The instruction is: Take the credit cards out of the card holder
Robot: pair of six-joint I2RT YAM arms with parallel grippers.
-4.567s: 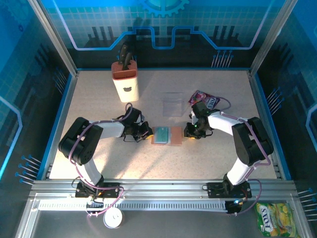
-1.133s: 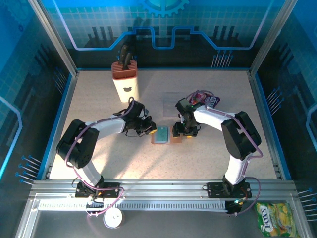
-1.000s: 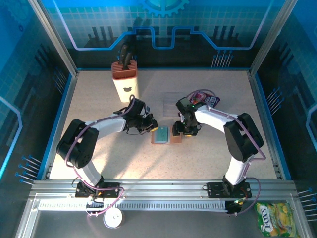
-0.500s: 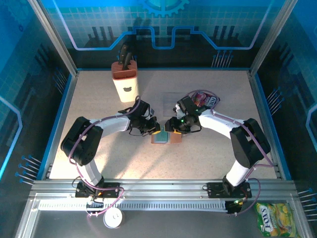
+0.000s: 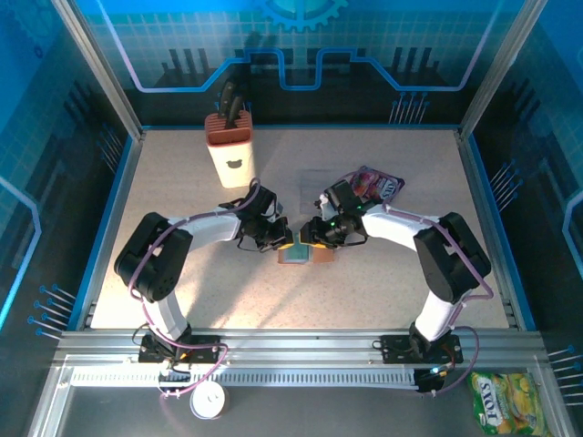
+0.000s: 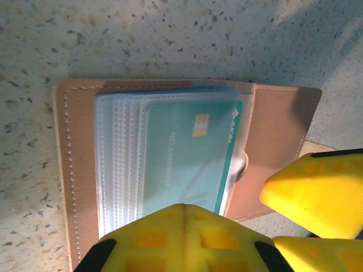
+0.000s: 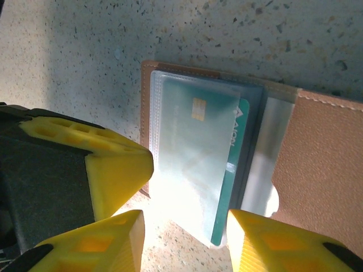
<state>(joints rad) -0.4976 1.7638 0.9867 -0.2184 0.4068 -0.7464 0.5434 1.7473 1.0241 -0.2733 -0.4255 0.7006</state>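
My open right end effector (image 7: 184,222) straddles the near end of the teal credit card (image 7: 198,158), long axis straight ahead, while my closed left end effector (image 6: 182,226) seemingly pins the card holder (image 6: 79,170).

- The card holder (image 5: 305,254) is lying open and flat near the middle of the table (image 5: 182,209).
- A credit card (image 6: 187,153) is sitting in the top sleeve on the holder's left half.
- The left gripper (image 5: 278,240) is hanging over the holder's left half, and the right gripper (image 5: 314,237) is just beside it over the credit card.
- A knife block (image 5: 230,150) is standing behind and to the left, well apart.
- A snack packet (image 5: 375,185) is lying behind and to the right, with a clear sheet (image 5: 316,187) just left of it.
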